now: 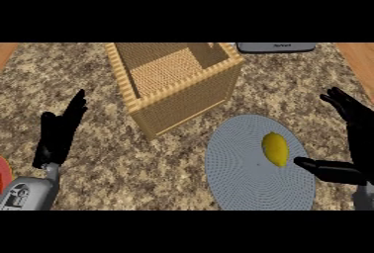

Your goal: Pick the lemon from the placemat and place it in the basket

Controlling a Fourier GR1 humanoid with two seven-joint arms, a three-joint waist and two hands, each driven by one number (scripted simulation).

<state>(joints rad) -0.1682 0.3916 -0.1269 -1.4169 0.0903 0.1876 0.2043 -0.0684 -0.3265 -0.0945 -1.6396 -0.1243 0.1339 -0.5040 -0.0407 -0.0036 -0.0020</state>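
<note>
The lemon point(274, 148) lies on the round placemat point(241, 183), just right of the basket point(182, 94). The right hand point(355, 148) is spread wide beside the lemon, thumb nearly touching it. Left of the basket, the left hand point(60, 133) rests open.

Head view, steeply down onto counter point(87, 178)
</note>
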